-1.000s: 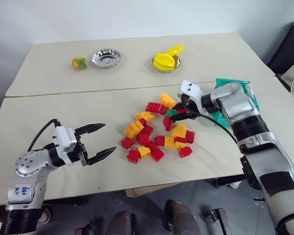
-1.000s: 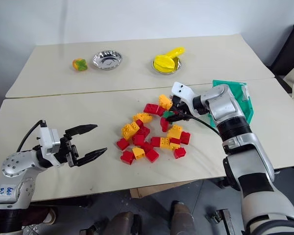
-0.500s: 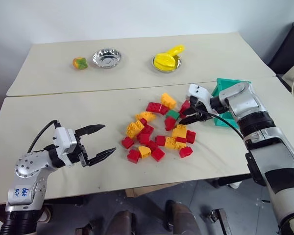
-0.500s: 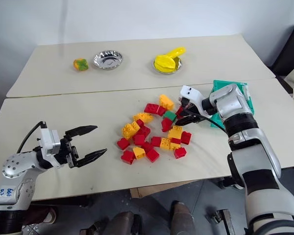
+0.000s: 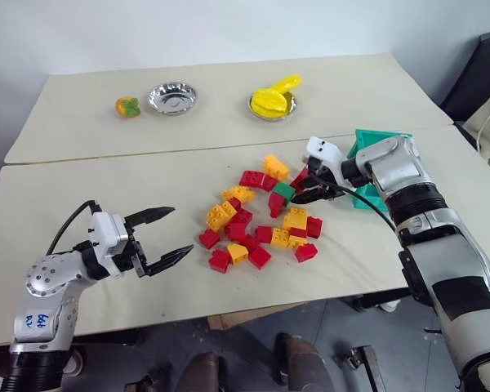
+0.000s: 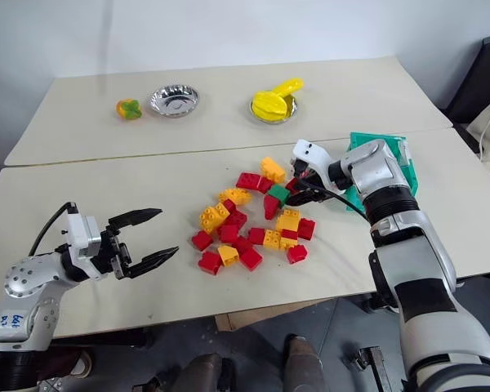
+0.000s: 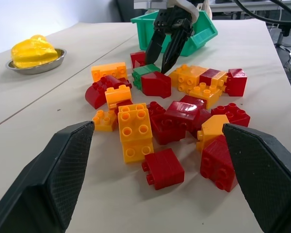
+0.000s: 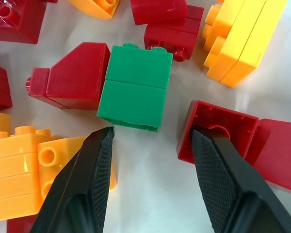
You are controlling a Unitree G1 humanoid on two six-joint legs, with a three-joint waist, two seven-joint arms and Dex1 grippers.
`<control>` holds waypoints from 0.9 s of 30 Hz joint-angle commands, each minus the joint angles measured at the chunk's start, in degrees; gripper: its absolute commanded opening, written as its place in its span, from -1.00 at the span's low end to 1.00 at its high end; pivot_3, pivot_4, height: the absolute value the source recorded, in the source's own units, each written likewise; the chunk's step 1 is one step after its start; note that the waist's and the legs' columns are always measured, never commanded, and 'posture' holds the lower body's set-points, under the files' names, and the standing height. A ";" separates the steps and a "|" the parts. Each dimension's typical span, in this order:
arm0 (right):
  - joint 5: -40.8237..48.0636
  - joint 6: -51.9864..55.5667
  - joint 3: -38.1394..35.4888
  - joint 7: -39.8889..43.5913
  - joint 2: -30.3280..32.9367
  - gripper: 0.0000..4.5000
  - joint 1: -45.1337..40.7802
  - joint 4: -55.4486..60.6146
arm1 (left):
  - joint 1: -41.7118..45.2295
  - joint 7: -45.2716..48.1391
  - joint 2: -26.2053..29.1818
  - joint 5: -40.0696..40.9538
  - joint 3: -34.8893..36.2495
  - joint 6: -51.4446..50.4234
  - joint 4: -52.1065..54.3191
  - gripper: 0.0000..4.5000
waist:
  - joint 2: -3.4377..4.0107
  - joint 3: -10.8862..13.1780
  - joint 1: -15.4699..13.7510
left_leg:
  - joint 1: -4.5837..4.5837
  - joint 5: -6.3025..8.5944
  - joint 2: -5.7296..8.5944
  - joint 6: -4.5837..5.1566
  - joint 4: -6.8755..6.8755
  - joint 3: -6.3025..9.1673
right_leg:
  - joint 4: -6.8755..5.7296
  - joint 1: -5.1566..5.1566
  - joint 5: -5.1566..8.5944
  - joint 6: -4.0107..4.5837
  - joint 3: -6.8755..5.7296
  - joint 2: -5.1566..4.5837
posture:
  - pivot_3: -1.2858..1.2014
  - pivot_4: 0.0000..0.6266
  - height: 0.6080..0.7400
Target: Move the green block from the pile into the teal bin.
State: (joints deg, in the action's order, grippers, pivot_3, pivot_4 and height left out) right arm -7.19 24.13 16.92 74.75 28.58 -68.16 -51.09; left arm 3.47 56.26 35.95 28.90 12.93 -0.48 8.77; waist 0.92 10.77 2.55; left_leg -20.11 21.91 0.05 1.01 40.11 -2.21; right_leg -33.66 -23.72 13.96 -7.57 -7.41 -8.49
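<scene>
Green block [image 8: 135, 87] lies on the tabletop at the pile's [image 5: 261, 216] side nearest the right edge, still among the bricks and not yet lifted. In the right wrist view a red sloped brick [image 8: 70, 76] touches one of its flanks, a red studded brick [image 8: 172, 34] sits just beyond its studs, and a red hollow brick [image 8: 216, 133] lies near its other side with a gap between. The right gripper [image 8: 153, 179] hangs just short of the block, tilted down, its two black fingers parted and holding nothing; one fingertip looks to touch or overlap the hollow red brick. The left gripper [image 5: 158, 238] hovers wide open and empty near the tabletop's front edge, just left of the pile.

The block is probably light, stiff and smooth-walled, so it should not deform, but it could slip or twist out if pinched on a corner. The flat side walls seem the best hold, the pads [image 8: 99, 160] squarely across them rather than on the studs. The red sloped brick pressed against one wall leaves little room for a finger, so it may get nudged or dragged along.

The teal bin [image 5: 374, 151] stands near the right edge, just beyond the right forearm, a short carry away.
</scene>
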 commanded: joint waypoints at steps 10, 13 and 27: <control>1.65 2.28 -3.08 -3.39 0.73 0.79 3.49 9.07 | -1.04 0.14 0.63 0.79 1.86 0.62 2.23 1.00 | 0.00 0.00 0.54 | 0.07 0.00 0.00 0.00 0.01 0.03 | -0.07 0.00 0.00 0.00 0.12 0.00 | 0.03 -0.52 1.00; 2.45 2.95 -2.93 -1.57 1.97 0.99 3.05 12.44 | -1.29 0.15 0.63 0.74 2.01 0.81 2.20 1.00 | 0.02 0.02 0.31 | -0.03 0.00 0.01 0.00 0.00 0.04 | -0.06 -0.12 0.00 0.00 0.14 -0.03 | 0.03 -0.52 1.00; 2.45 3.35 -1.00 -4.78 -2.91 0.99 2.49 11.52 | 0.21 -0.61 -0.07 0.08 1.30 1.29 1.40 1.00 | 0.03 0.02 -0.94 | -0.13 0.00 0.07 0.00 -0.03 -0.01 | -0.06 -0.23 0.00 0.00 0.11 -0.02 | 0.03 -0.52 1.00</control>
State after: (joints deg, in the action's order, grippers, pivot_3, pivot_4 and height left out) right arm -4.44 28.51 15.97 70.65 25.39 -64.69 -38.54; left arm 3.65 55.90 36.06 28.91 13.52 -0.13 8.95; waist 0.95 10.80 1.61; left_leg -20.25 21.91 0.13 1.01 40.09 -2.23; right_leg -33.73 -23.95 13.96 -7.57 -7.33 -8.52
